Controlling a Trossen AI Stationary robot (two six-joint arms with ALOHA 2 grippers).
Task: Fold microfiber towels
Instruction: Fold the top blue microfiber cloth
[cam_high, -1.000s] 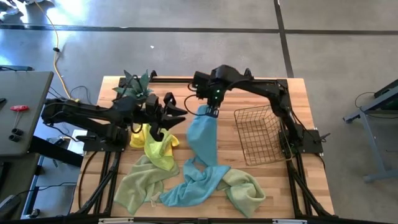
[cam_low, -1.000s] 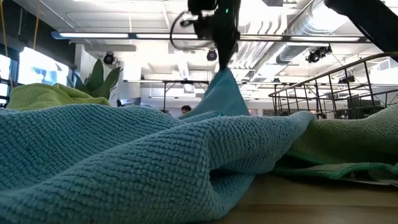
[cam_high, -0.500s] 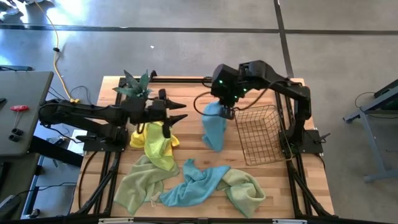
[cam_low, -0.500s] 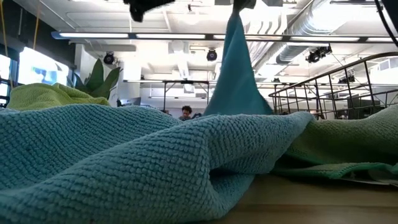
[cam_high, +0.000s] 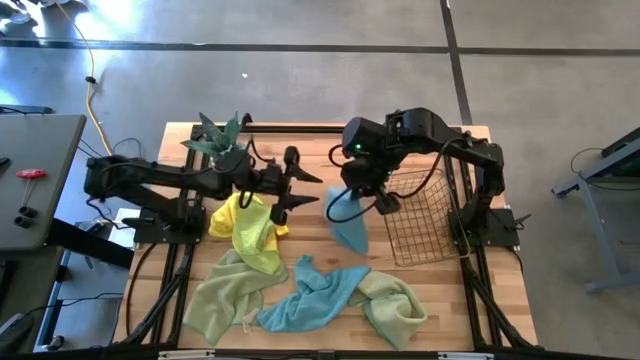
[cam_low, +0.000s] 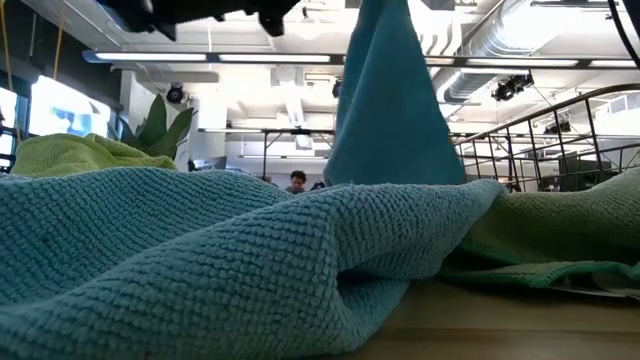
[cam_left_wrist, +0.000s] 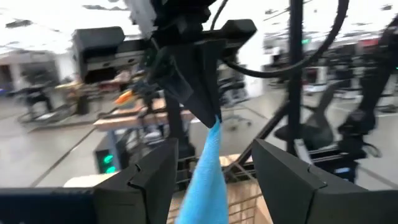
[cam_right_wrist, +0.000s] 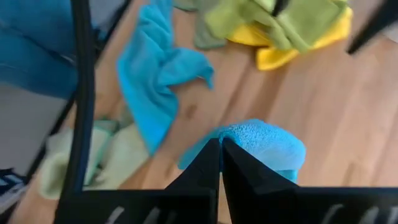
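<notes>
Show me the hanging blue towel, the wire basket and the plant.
Hanging blue towel (cam_high: 349, 224): high view, middle of the hanging cloth.
Wire basket (cam_high: 418, 222): high view, its mesh floor.
Plant (cam_high: 218, 138): high view, its leaves.

Your inventory, two arms, both matte black throughout:
- Left arm (cam_high: 170, 180): slim jointed links, loose black cable looping at its 12 o'clock side; left end effector (cam_high: 292, 185) with two tapered, pointed black fingers (cam_left_wrist: 292, 180).
- Right arm (cam_high: 470, 160): blocky housings, small green indicator light; right end effector (cam_high: 372, 192), wedge-shaped black fingers (cam_right_wrist: 249, 177).
</notes>
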